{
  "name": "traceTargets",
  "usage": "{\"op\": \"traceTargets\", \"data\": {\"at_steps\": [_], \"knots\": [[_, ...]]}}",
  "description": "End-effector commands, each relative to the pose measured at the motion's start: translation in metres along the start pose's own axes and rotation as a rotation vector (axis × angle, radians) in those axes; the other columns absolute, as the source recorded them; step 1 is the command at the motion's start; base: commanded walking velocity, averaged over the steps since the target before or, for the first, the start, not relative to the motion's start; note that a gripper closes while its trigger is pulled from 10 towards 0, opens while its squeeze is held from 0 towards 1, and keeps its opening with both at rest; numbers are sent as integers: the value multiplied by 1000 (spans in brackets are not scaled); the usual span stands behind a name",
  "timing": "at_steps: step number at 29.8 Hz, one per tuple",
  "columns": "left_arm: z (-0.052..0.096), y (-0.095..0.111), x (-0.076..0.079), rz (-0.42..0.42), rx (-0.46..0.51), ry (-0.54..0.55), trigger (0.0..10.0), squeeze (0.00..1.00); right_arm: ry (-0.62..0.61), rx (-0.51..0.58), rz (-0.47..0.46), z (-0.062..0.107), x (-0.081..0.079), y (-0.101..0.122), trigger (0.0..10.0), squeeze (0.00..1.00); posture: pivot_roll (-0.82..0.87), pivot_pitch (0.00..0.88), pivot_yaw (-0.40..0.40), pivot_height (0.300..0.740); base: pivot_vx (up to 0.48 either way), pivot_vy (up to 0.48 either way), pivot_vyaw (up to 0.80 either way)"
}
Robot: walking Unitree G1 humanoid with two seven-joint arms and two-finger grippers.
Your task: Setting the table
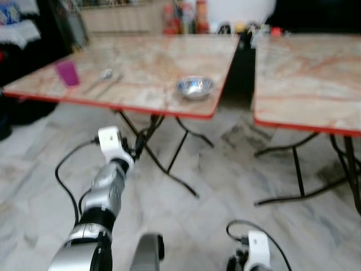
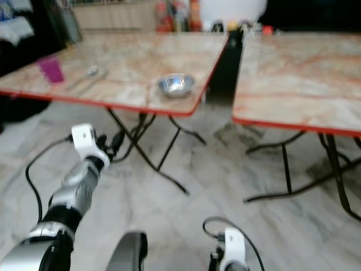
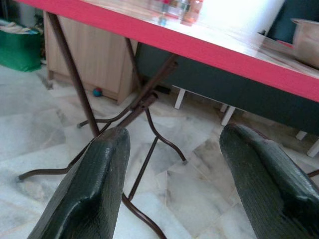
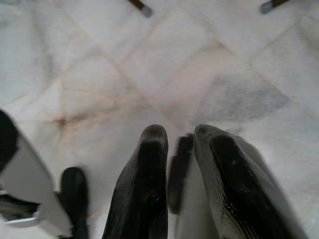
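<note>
a steel bowl (image 1: pixel 194 87) sits near the front right corner of the left folding table (image 1: pixel 146 68). a spoon (image 1: pixel 105 75) lies further left, then a purple cup (image 1: pixel 67 73). the left gripper (image 3: pixel 172 184), fingers spread wide, is raised below the table's red edge. the right gripper (image 4: pixel 179 164) hangs over the marble floor (image 1: pixel 237 186), fingers narrowly apart, empty.

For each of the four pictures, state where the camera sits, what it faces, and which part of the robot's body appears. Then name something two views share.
Left eye view: on the head, facing forward and down at two tables; left arm raised.
Right eye view: same scene, holding a steel bowl, purple cup and spoon.
Left wrist view: looks past its open fingers under the red table edge.
Right wrist view: faces the marble floor past its fingers.
Shared: the bowl shows in the eye views and the left wrist view.
</note>
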State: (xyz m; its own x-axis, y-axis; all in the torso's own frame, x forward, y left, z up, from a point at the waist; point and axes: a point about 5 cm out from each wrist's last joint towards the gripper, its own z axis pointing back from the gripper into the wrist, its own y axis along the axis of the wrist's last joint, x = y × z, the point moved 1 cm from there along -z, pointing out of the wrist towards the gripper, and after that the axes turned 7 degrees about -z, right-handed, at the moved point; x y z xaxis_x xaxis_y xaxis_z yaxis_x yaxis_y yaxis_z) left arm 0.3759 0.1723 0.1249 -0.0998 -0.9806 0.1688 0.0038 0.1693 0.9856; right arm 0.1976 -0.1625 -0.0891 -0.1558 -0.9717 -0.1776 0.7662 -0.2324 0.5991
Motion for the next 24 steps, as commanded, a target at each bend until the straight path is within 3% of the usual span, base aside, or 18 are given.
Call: {"op": "traceTargets", "data": {"at_steps": [1, 9, 18, 24], "knots": [[-6, 17, 5, -2, 52, -15, 10000, 0, -3, 26, -18, -1, 0, 8, 10000, 0, 29, 0, 39, 612, 360, 0, 0], [-7, 20, 10, -18, 60, -36, 10000, 0, -10, 19, -13, -1, 1, 6, 10000, 0, 29, 0, 42, 657, 318, 0, 0], [-5, 18, 11, -14, 63, -26, 10000, 0, -7, -1, 11, -1, 2, 4, 10000, 0, 34, 0, 36, 722, 0, 0, 0], [1, 9, 11, -19, 39, -26, 10000, 0, 5, -17, 23, -1, -2, 1, 10000, 0, 38, 0, 33, 722, 0, 0, 0]]}}
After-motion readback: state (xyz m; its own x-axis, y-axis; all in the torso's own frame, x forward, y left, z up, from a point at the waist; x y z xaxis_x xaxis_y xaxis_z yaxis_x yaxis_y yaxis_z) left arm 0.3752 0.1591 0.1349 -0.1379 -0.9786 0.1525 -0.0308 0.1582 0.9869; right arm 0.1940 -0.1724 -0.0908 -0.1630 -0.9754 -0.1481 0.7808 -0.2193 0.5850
